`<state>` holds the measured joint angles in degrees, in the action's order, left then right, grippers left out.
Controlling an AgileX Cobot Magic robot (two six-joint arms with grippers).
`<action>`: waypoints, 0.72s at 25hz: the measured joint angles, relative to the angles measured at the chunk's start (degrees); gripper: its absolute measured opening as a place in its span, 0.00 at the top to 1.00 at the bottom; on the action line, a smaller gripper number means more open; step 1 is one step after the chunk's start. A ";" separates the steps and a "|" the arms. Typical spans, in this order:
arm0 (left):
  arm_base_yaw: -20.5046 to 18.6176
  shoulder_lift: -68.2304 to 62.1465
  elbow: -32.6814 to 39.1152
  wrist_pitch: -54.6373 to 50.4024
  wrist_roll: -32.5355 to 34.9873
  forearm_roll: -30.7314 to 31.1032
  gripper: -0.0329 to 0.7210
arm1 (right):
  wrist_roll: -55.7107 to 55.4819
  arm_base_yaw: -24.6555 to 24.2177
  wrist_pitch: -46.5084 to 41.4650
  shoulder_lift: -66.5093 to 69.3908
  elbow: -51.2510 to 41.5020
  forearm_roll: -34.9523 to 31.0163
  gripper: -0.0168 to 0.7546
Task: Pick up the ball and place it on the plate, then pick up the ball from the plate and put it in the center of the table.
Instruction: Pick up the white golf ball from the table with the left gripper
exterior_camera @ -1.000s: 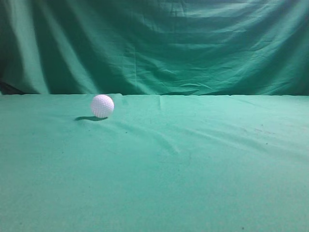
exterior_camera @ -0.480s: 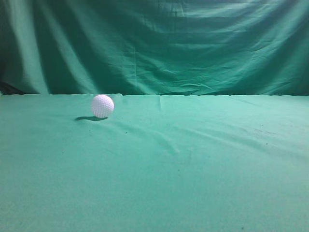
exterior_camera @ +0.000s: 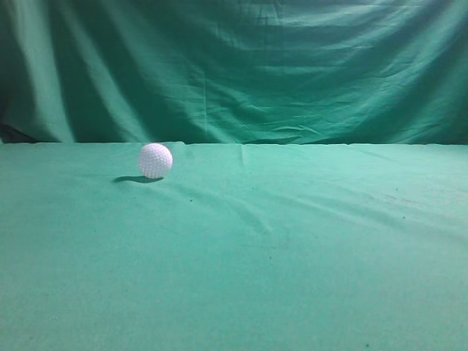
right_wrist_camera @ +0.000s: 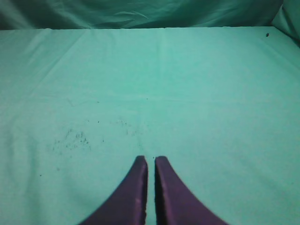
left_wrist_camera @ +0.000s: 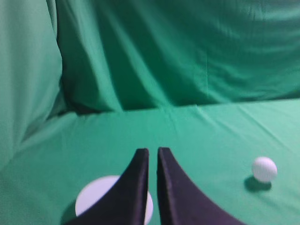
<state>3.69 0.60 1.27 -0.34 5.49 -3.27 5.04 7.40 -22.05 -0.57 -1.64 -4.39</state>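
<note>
The white dimpled ball (exterior_camera: 155,160) rests on the green table (exterior_camera: 278,248) at the back left in the exterior view. It also shows in the left wrist view (left_wrist_camera: 264,169), to the right of my left gripper (left_wrist_camera: 153,151). That gripper is shut and empty, hovering above the cloth. A white plate (left_wrist_camera: 96,197) lies under and left of its fingers, partly hidden by them. My right gripper (right_wrist_camera: 151,159) is shut and empty over bare green cloth (right_wrist_camera: 187,93). Neither gripper nor the plate shows in the exterior view.
A draped green backdrop (exterior_camera: 234,66) with vertical folds hangs behind the table's far edge. It also wraps round the left side in the left wrist view (left_wrist_camera: 28,84). Small dark specks (right_wrist_camera: 70,138) mark the cloth in the right wrist view.
</note>
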 joint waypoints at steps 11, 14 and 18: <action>0.00 0.00 -0.46 14.18 -10.48 -2.19 0.89 | 0.00 0.00 0.00 0.00 0.00 0.00 0.92; 0.00 -1.07 -4.94 7.39 -13.24 -2.52 0.89 | 0.00 0.00 0.00 0.00 0.00 0.00 0.92; 0.00 -9.25 -13.69 -5.61 -13.85 -2.29 0.89 | 0.00 0.00 0.00 0.00 0.00 0.00 0.92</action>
<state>3.69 -8.65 -12.42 -5.95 -8.36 -5.55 5.04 7.40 -22.05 -0.57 -1.64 -4.39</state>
